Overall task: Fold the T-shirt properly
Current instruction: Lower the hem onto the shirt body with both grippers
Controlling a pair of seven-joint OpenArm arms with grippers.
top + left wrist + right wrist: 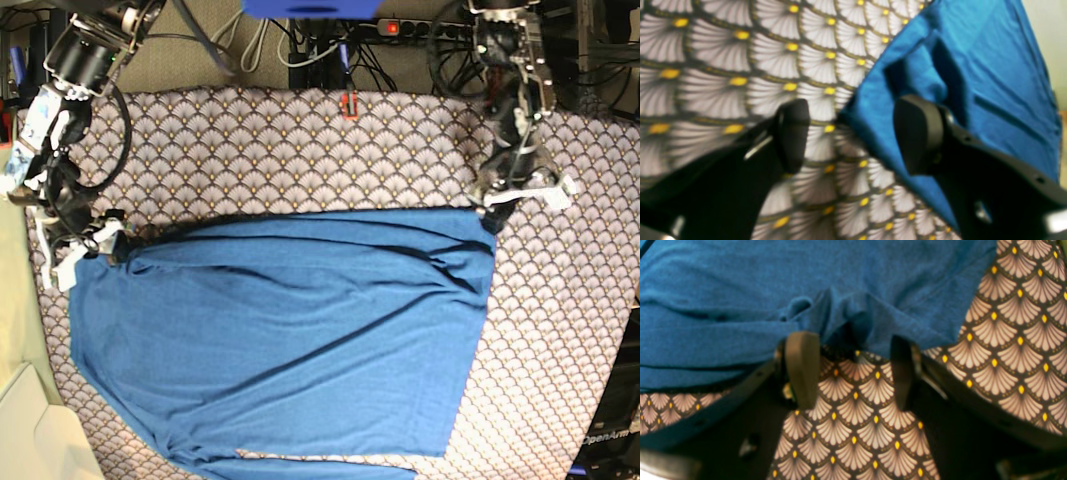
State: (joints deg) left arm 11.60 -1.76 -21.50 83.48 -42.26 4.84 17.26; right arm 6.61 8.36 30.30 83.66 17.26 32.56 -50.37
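Note:
The blue T-shirt point(290, 340) lies spread on the scallop-patterned table cloth point(300, 150), with soft creases across it. My left gripper point(491, 213) is at the shirt's far right corner. In the left wrist view it point(855, 133) is open, and the T-shirt point(973, 66) has its corner edge reaching in between the two fingers. My right gripper point(98, 240) sits at the shirt's far left corner. In the right wrist view it point(853, 370) is open, with a bunched fold of the T-shirt point(740, 290) just past the fingertips and bare cloth point(857, 433) between them.
Cables and a power strip point(400, 28) run along the back edge of the table. A small red item point(348, 104) lies on the cloth at the back. A white box point(30, 430) stands at the front left corner.

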